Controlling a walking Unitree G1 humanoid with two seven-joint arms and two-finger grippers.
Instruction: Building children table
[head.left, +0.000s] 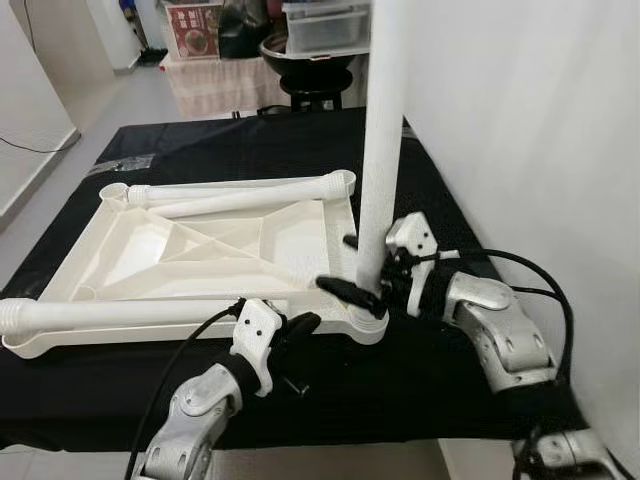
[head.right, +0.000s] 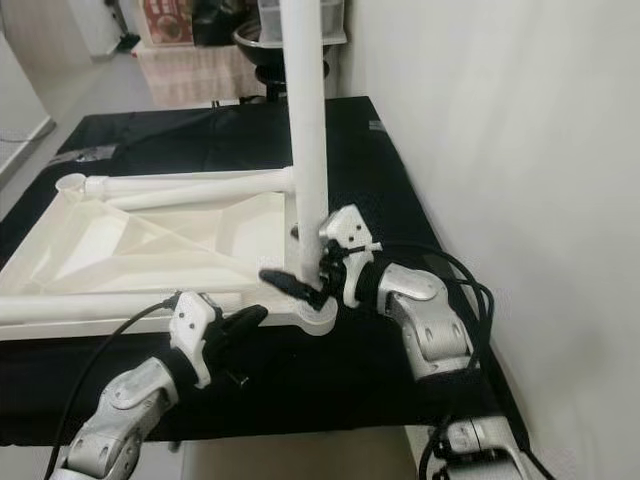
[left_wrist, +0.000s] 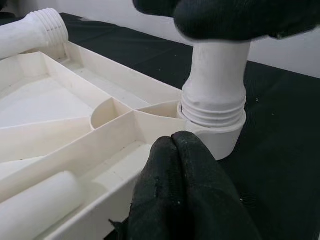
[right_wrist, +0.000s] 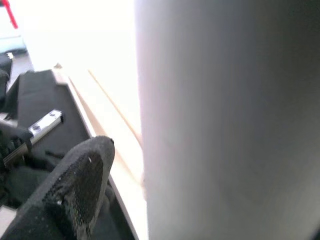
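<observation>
Right gripper (head.left: 362, 268) reaching in from the wall side toward the tabletop (head.left: 200, 245), wrist level, black fingers (head.left: 345, 291) closed around the foot of the upright leg (head.left: 383, 130). Leg standing in the near right corner socket (head.left: 367, 322) of the tabletop, rising out of frame. Left gripper (head.left: 296, 324) low at the tabletop's near edge, forearm angled up from below, fingers pressed together, tips touching or just beside the rim next to the socket.

Tabletop lying upside down, ribbed underside up. Two loose legs (head.left: 240, 190) lying along its far edge, a third (head.left: 120, 313) along its near edge.

From the left wrist: threads (left_wrist: 214, 107) of the leg still showing above the socket collar, closed fingertips (left_wrist: 181, 165) at the rim. From the right wrist: leg (right_wrist: 225, 120) very close, one black finger (right_wrist: 80, 185) beside it, little else clear.

Black cloth (head.left: 470, 390) under the tabletop. White wall (head.left: 540, 130) right of the tabletop. Beyond the tabletop, a black stool (head.left: 315, 80), a clear bin (head.left: 325, 25), a pale floor (head.left: 110, 100).
</observation>
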